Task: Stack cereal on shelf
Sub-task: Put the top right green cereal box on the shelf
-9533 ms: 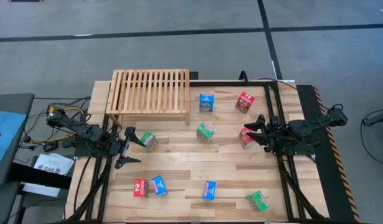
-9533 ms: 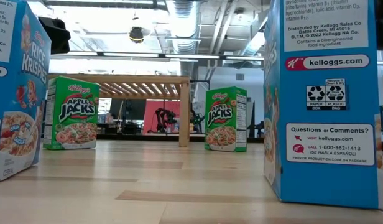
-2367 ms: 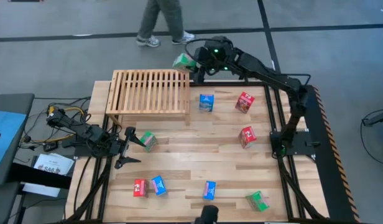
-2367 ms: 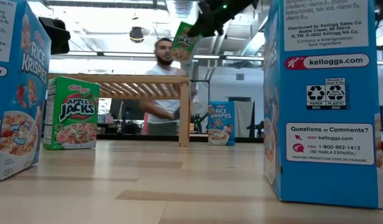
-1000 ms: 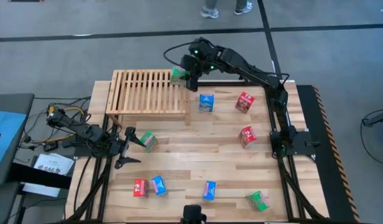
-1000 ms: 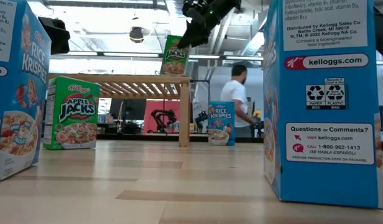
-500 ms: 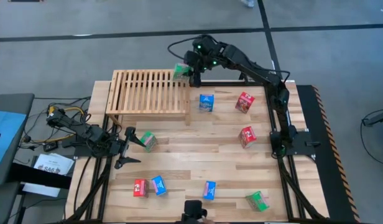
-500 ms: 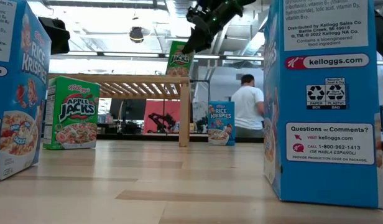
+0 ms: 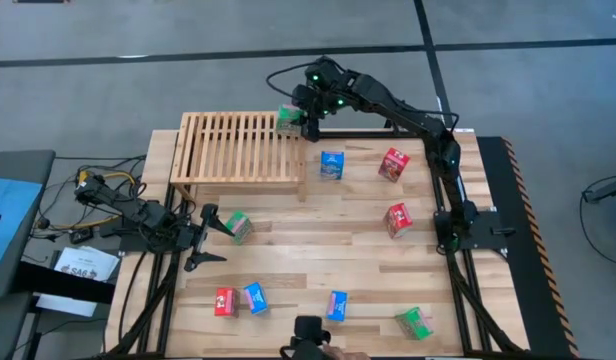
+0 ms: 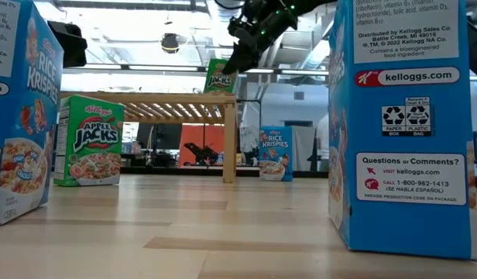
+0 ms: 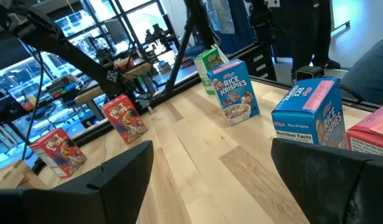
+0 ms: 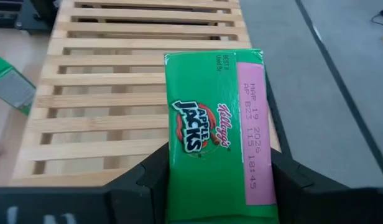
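My right gripper [image 9: 310, 112] is shut on a green cereal box [image 9: 287, 118] above the far right corner of the slatted wooden shelf [image 9: 238, 148]. In the low view the box [image 10: 217, 76] stands upright with its lower edge level with the shelf top [image 10: 145, 98]; whether it touches, I cannot tell. My left gripper [image 9: 203, 246] waits open at the table's left, beside another green box [image 9: 238, 226]. My right gripper pinches the green box between its two fingers [image 12: 145, 180], across the box's thickness near its top end [image 12: 179, 186]. The fingers slant down from the table's right. The box stays upright with its top flap [image 12: 216, 124] facing the wrist camera, over the shelf's slats [image 12: 104, 99].
Loose cereal boxes stand on the plank table: a blue one [image 9: 332, 164] and a red one [image 9: 393, 163] right of the shelf, a red one [image 9: 397, 219] mid-right, and several more along the near edge, including a blue one [image 9: 336, 305] and a green one [image 9: 414, 322].
My right gripper has sunk a little with the green box, which now stands lower against the shelf top, still upright and still held. A person in the room behind has walked out of view.
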Robot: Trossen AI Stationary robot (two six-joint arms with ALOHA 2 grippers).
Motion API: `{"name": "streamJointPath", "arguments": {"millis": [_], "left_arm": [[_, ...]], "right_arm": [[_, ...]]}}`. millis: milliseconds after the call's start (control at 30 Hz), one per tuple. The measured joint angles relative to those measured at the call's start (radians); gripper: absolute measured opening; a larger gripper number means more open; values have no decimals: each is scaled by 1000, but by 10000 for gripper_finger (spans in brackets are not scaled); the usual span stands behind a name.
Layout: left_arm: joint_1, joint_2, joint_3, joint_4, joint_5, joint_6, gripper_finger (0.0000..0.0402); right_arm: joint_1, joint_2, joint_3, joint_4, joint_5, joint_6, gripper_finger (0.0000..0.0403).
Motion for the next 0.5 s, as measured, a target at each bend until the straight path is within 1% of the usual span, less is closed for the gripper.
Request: {"name": "streamJointPath", "arguments": {"millis": [300,500], "left_arm": [[0,0,0,0,0,0,318],[0,0,0,0,0,0,318]], "right_arm": [[-6,0,0,-2,-5,0,202],[-10,0,0,2,-4,0,234]]}}
